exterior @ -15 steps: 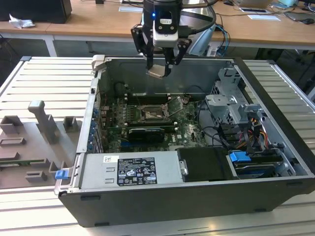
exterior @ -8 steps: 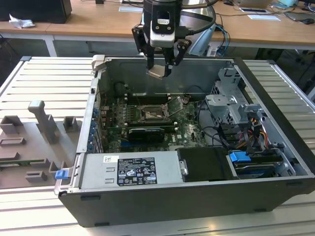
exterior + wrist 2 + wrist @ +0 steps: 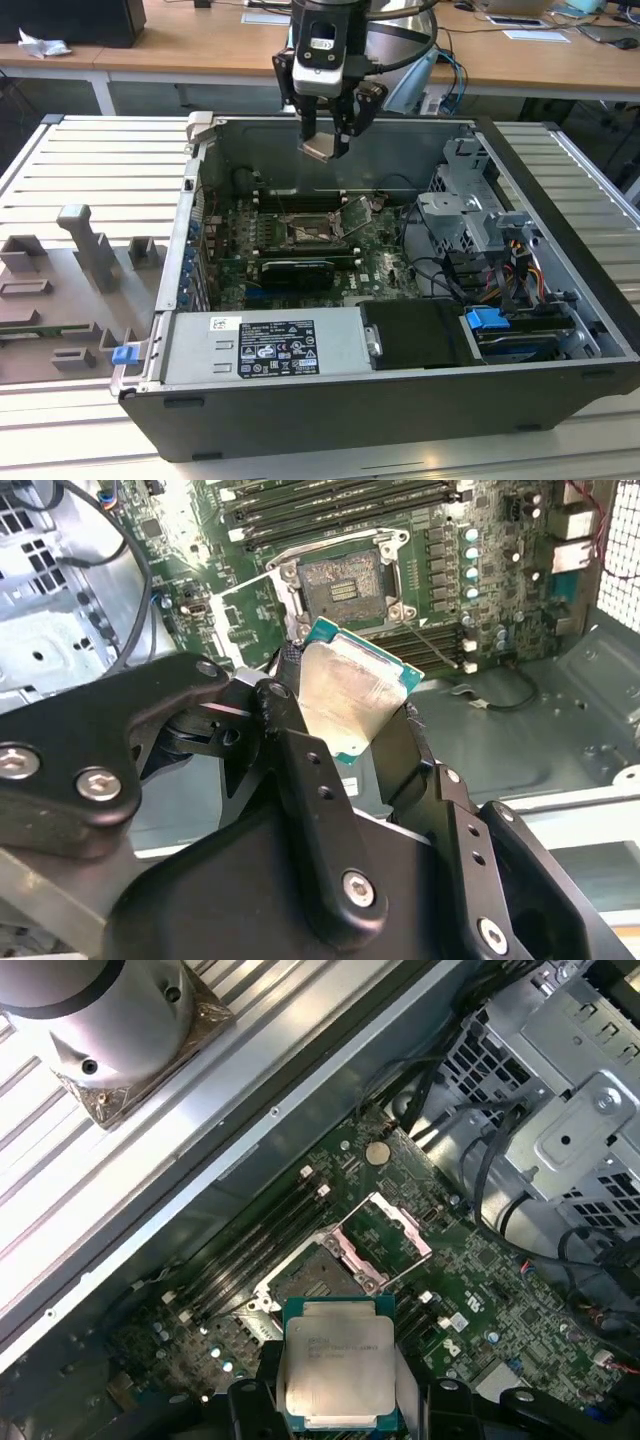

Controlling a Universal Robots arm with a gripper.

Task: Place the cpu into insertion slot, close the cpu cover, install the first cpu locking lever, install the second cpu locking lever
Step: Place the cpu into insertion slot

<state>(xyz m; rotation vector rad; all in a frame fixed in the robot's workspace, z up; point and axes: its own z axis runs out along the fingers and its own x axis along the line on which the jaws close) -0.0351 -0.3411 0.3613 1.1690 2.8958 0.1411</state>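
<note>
Item: cpu [image 3: 322,148], likely light, rigid, fragile, edges being the safe hold; claw [image 3: 327,138] is pinching it by opposite edges, holding it high above the insertion slot [image 3: 305,232], well apart.

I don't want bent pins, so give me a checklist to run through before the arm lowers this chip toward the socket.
1. Grip: the gripper is shut on the cpu, fingers on two opposite edges: ok.
2. The insertion slot is empty: ok.
3. The cpu cover is swung up off the slot: ok.
4. Cpu centred over the slot: cannot tell.
5. Cpu corners matched to the slot: cannot tell.
</note>
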